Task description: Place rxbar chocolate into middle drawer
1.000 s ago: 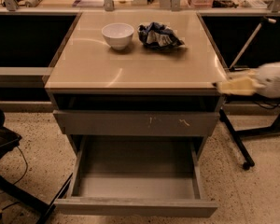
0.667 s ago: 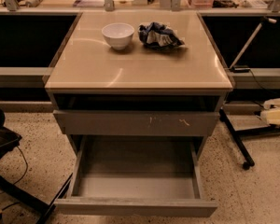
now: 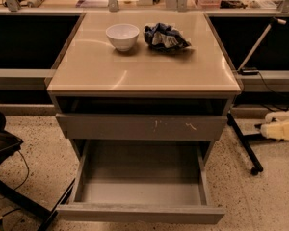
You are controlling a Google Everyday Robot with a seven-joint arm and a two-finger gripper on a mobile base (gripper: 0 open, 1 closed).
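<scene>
The middle drawer is pulled wide open at the bottom of the grey cabinet, and its grey box interior looks bare. Above it sits a shut drawer front with whitish scratch marks. The rxbar chocolate is not in view. My gripper, a cream-coloured shape, is low at the right edge of the view. It is to the right of the cabinet, at about the height of the scratched drawer front and apart from both drawers.
On the beige countertop stand a white bowl and a crumpled blue-and-white snack bag. A black wheeled stand is on the floor at the right, and a black chair base at the left.
My gripper has moved from beside the countertop's right edge and pulled right, toward the edge of the view. The drawer, bowl and bag have not moved.
</scene>
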